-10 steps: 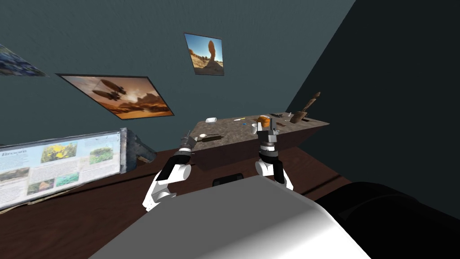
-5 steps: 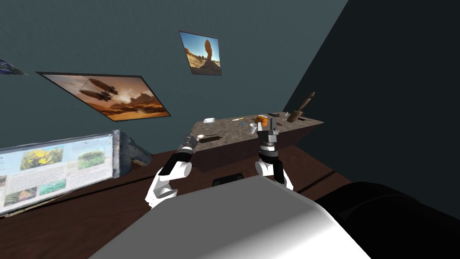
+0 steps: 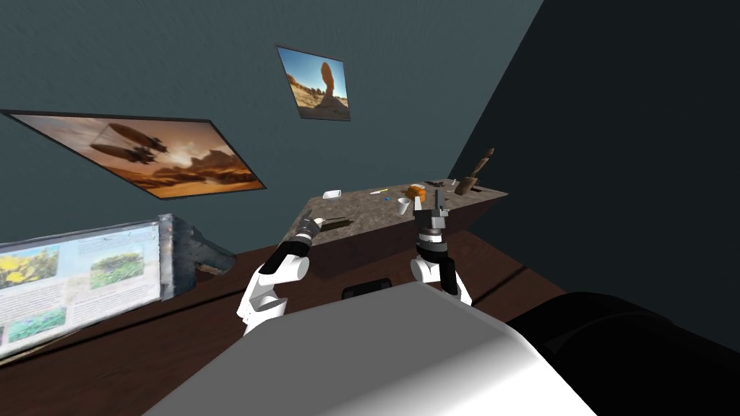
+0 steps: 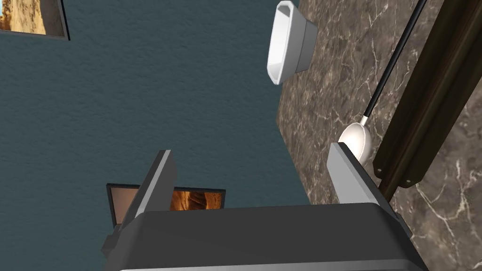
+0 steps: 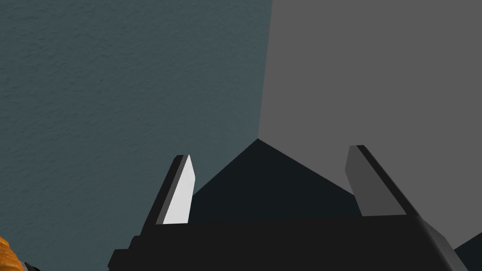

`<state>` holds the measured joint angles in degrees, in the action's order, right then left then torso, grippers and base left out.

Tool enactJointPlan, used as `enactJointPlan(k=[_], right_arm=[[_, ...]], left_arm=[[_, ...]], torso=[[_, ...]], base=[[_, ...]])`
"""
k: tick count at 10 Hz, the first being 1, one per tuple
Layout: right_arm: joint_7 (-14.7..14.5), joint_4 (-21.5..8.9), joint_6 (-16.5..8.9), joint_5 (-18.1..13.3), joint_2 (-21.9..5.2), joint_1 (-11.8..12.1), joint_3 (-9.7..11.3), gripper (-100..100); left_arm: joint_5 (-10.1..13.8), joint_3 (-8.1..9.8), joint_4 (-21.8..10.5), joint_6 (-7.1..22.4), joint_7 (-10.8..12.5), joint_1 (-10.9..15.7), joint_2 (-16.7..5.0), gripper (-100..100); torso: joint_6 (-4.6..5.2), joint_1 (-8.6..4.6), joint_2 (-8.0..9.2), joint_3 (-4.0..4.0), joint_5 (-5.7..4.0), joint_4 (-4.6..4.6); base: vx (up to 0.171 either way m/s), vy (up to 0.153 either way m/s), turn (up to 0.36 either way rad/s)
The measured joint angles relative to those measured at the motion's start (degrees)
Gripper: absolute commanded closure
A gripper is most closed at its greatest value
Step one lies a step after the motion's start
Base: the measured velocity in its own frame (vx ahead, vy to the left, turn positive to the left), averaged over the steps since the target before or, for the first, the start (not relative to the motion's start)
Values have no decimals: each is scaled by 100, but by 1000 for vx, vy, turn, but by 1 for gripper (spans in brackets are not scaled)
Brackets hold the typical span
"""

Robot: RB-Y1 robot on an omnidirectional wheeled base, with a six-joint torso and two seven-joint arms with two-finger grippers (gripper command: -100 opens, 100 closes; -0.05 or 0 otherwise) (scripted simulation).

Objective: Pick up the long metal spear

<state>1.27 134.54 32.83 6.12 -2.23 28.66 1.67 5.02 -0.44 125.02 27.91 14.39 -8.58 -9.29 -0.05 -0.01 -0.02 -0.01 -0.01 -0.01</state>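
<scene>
- The head view has swung since a second ago: the two wall pictures (image 3: pixel 155 155), the poster board (image 3: pixel 72 278) and the table (image 3: pixel 376 209) all sit further left. That shift is the robot's own turn, not a move of the things.
- Against the robot's body, the left claw (image 3: pixel 309 221) has reached a little further forward and to the right, and is now at the table's near left corner.
- The right claw (image 3: pixel 431 206) has kept its place, upright before the table's near edge, just below a white cup (image 3: pixel 402 205) and an orange thing (image 3: pixel 416 191).
- The spoon (image 4: pixel 386 77) has a thin, straight black shaft that ends in a pale, rounded oval head.
- The spoon lies flat on the brown marbled table top, near its left edge, with the head pointing towards the robot.
- A long dark brown bar (image 4: pixel 433 94), likely the spear, lies just right of the spoon and runs nearly the same way.
- A white bowl (image 4: pixel 287 42) stands further off along the same left edge, well apart from the spoon's head.
- The left claw (image 4: pixel 250 149) is spread wide and holds nothing. One finger (image 4: pixel 348 174) stands just before the spoon's head, the other is out past the table's edge. Whether the finger touches the head cannot be told.
- The right claw (image 5: pixel 270 153) is likewise spread wide with nothing between its fingers.
</scene>
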Motion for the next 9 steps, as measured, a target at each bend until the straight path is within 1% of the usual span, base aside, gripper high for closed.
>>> enactJointPlan(k=[1, 2, 3, 4, 6, 7, 9], right_arm=[[0, 0, 0, 0, 0, 0, 0, 0], [0, 0, 0, 0, 0, -1, 0, 0], [0, 0, 0, 0, 0, 0, 0, 0], [0, 0, 0, 0, 0, 0, 0, 0], [0, 0, 0, 0, 0, 0, 0, 0], [0, 0, 0, 0, 0, 0, 0, 0], [0, 0, 0, 0, 0, 0, 0, 0]], left_arm=[[1, 5, -5, 128, 9, 20, -4, -100], [-16, 17, -59, 269, 31, 114, -3, -100], [-23, 23, -55, 436, 50, 154, -5, -100], [-44, 17, -77, 568, 54, 185, 15, -100], [-49, 59, -136, 890, 96, 327, -7, -100], [-56, 60, -130, 1030, 103, 338, -2, -100], [-88, 95, -209, 1365, 139, 486, 6, -100]], torso=[[-1, 1, 1, 1, 0, 0], [3, -1, -1, -1, 0, 0], [0, 1, -1, 0, 0, 0], [-1, 2, 2, 1, 1, 0], [-1, 4, -1, -1, 1, 0], [-2, 4, 2, 1, 1, 0], [-1, 6, -2, -1, 1, 0]], base=[[15, -7, -154], [14, 0, -85], [6, 1, 23], [15, -1, -157], [11, 5, -32], [16, 6, -153], [13, 11, -38]])
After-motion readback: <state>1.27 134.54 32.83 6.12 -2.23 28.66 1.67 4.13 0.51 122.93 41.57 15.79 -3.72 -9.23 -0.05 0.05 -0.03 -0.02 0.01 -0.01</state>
